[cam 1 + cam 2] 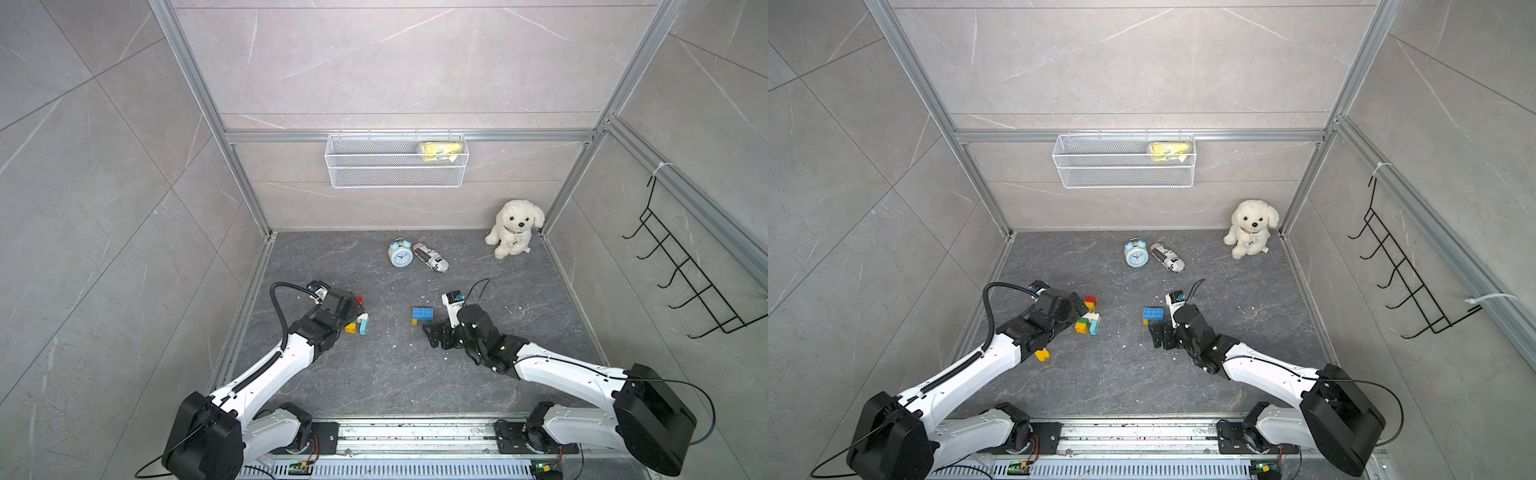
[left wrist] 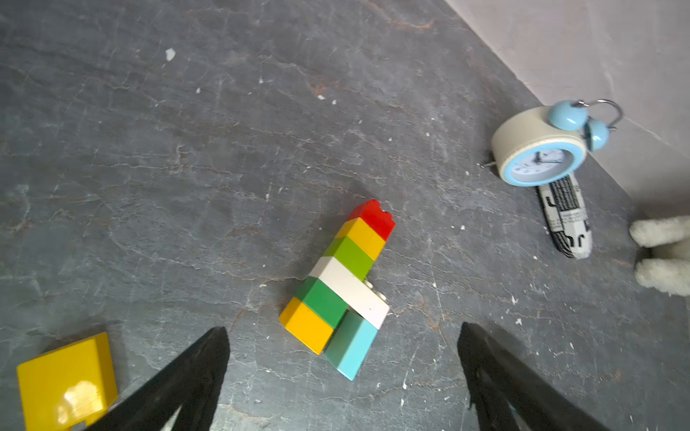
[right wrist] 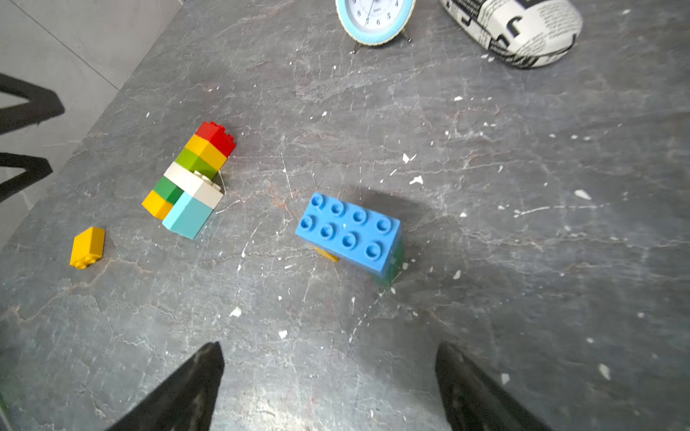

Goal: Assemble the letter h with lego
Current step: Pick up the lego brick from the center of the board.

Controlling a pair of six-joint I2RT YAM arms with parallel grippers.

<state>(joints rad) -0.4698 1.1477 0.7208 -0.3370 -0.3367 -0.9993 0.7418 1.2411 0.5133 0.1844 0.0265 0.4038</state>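
– Firstly, how are the grippers found?

– Both are seen spread and empty. The left gripper point(image 2: 342, 328) is held low over the worktop point(image 2: 149, 186), and the multicoloured stack point(image 2: 347, 283) is laid on its side just ahead of the jaws, not gripped. The right gripper point(image 3: 330, 345) is aimed at the blue brick point(image 3: 349, 233), near it but apart.

– And how might the lego be expected to handle?

– Light, rigid, glossy plastic is judged, so little force is needed, though the smooth faces may slip. The blue brick is perched on a small yellow brick point(image 3: 328, 254) and a green brick point(image 3: 395, 266). It is best pinched across its long flat sides, with the studs kept free. The stack is better taken across a middle brick, since the joint at the offset white brick point(image 2: 351, 294) could be levered apart. A loose yellow brick point(image 2: 67, 380) is found beside the left gripper.
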